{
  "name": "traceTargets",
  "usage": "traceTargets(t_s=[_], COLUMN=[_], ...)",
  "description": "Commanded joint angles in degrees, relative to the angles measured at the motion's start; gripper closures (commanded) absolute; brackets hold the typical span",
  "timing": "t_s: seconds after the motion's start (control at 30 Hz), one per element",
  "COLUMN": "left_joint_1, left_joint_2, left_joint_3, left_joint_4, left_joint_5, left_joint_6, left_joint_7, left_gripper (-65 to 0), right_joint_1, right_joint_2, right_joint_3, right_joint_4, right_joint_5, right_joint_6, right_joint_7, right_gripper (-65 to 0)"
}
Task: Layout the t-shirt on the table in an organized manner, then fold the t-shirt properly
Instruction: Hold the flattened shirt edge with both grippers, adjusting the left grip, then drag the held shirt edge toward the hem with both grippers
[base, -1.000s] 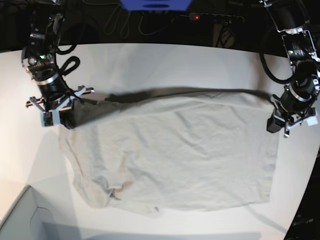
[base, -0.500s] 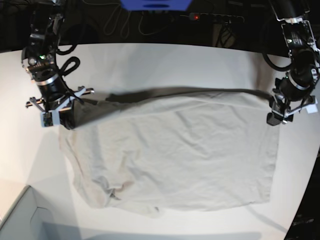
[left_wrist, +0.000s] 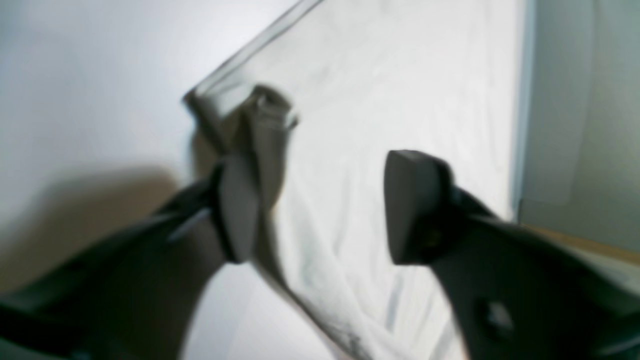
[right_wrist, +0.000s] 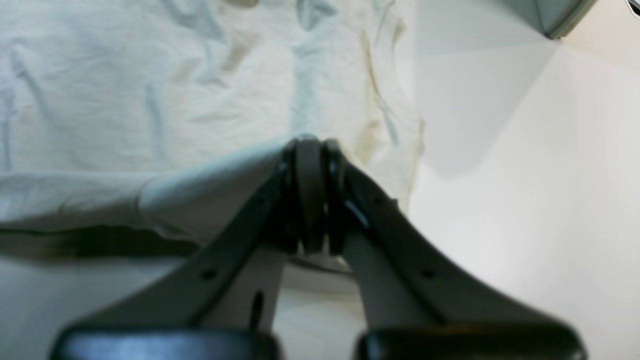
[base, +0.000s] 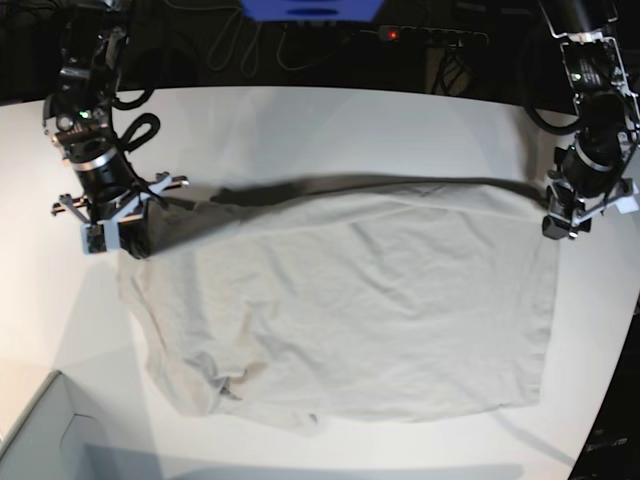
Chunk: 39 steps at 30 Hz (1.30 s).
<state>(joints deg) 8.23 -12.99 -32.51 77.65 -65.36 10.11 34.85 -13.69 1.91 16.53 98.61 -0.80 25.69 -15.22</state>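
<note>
Tool on the base view's left, our right tool (base: 128, 240), is pinched tight on the t-shirt (base: 350, 310) at its top corner, cloth wedged between the closed pads in the wrist view. Shirt lies spread wide over the middle of the bench (base: 330, 125), mostly flat, with a rumpled bunch at the lower left hem and its top edge lifted, casting a dark shadow line. Far right, our left tool (left_wrist: 320, 205) stands with jaws apart; a fold of the shirt corner drapes against one pad (left_wrist: 240, 215), nothing clamped. We judge the layout step is nearly done. Next we'd close our left tool on its corner again, smooth that lower left bunch, then regrip for folding. Bench is plain white, smooth, curved edge; a grey box corner (base: 40, 435) sits bottom left, dark background with cables behind.
</note>
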Motion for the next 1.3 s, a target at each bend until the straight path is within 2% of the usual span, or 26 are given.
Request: traceTargets(t_s=[0.0, 0.17, 0.27, 0.37, 0.53, 0.77, 0.8, 1.1, 1.17, 1.27], left_joint_1=[-0.7, -1.2, -2.6, -2.6, -4.1, -4.9, -5.0, -9.2, -10.0, -11.4], left_joint_2=[-0.9, -0.9, -0.9, -0.9, -0.9, -0.1, 0.2, 0.7, 0.9, 2.8], left_joint_3=[-0.3, -0.4, -0.4, -0.4, -0.3, -0.4, -0.4, -0.4, -0.1, 0.0], left_joint_4=[0.6, -3.4, -5.8, -5.9, -5.9, -5.0, -5.0, -5.7, -5.2, -3.8], left_joint_5=[-1.1, -1.1, -1.1, -1.1, -1.4, -1.4, -1.3, -1.0, 0.9, 7.6], left_joint_6=[0.0, 0.3, 3.6, 3.7, 3.6, 4.0, 4.1, 4.3, 4.4, 9.9], left_joint_7=[-0.6, -0.8, -0.8, -0.8, -0.7, -0.8, -0.8, -1.0, -3.2, -6.4], left_gripper=[-32.3, -32.7, -36.8, -36.8, -30.0, -2.2, 0.0, -0.2, -0.2, -0.2], right_joint_1=[0.6, 0.6, 0.7, 0.8, 0.9, 1.0, 1.1, 1.9, 2.4, 2.7], right_joint_2=[0.4, 0.5, 0.5, 0.5, 0.5, 0.6, 0.6, 0.6, 0.6, 1.5], right_joint_3=[0.1, 0.1, 0.1, 0.1, 0.1, 0.1, 0.1, 0.1, 0.1, 0.2], right_joint_4=[0.9, 0.9, 0.9, 0.9, 0.9, 0.9, 0.9, 0.8, 0.8, 0.8], right_joint_5=[0.8, 0.8, 0.8, 0.8, 0.8, 0.8, 0.8, 0.8, 0.8, 0.8], right_joint_6=[-0.2, -0.2, -0.2, -0.2, -0.2, -0.2, -0.2, -0.2, -0.2, -0.2], right_joint_7=[1.7, 1.7, 1.7, 1.7, 1.7, 1.7, 1.7, 1.7, 1.7, 1.7], right_gripper=[0.0, 0.0, 0.0, 0.0, 0.0, 0.0, 0.0, 0.0, 0.0, 0.0])
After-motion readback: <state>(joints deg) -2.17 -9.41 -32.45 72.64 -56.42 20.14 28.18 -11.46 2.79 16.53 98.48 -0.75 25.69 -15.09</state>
